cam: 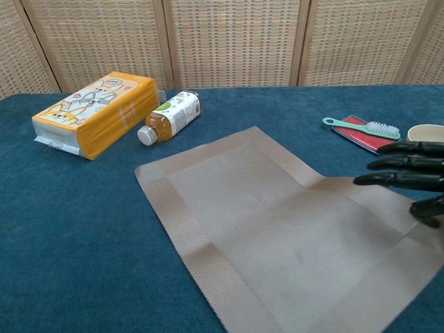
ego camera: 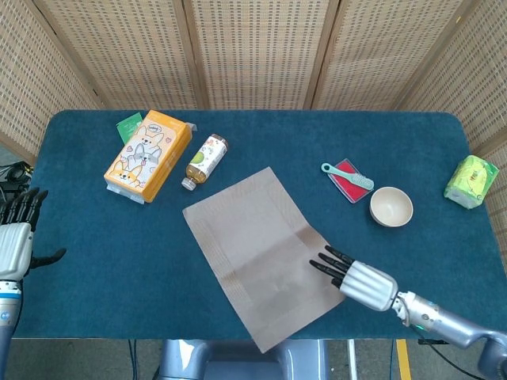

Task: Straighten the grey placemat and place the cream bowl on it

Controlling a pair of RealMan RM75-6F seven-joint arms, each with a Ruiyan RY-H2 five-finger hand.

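The grey placemat [ego camera: 257, 255] [cam: 277, 229] lies askew on the blue table, one corner hanging over the front edge. My right hand [ego camera: 356, 279] [cam: 411, 179] is at the mat's right corner, fingers stretched over the top and thumb low at the edge, pinching it. The cream bowl [ego camera: 391, 207] stands upright on the table right of the mat, apart from it; in the chest view only its rim [cam: 424, 131] shows behind my fingers. My left hand [ego camera: 16, 237] hangs off the table's left edge, fingers apart, holding nothing.
An orange tissue box [ego camera: 148, 155] [cam: 94, 111] and a lying bottle [ego camera: 203, 159] [cam: 170, 116] are at the back left. A green brush on a red pad [ego camera: 348, 179] [cam: 362, 129] lies left of the bowl. A green packet [ego camera: 470, 181] sits at the far right edge.
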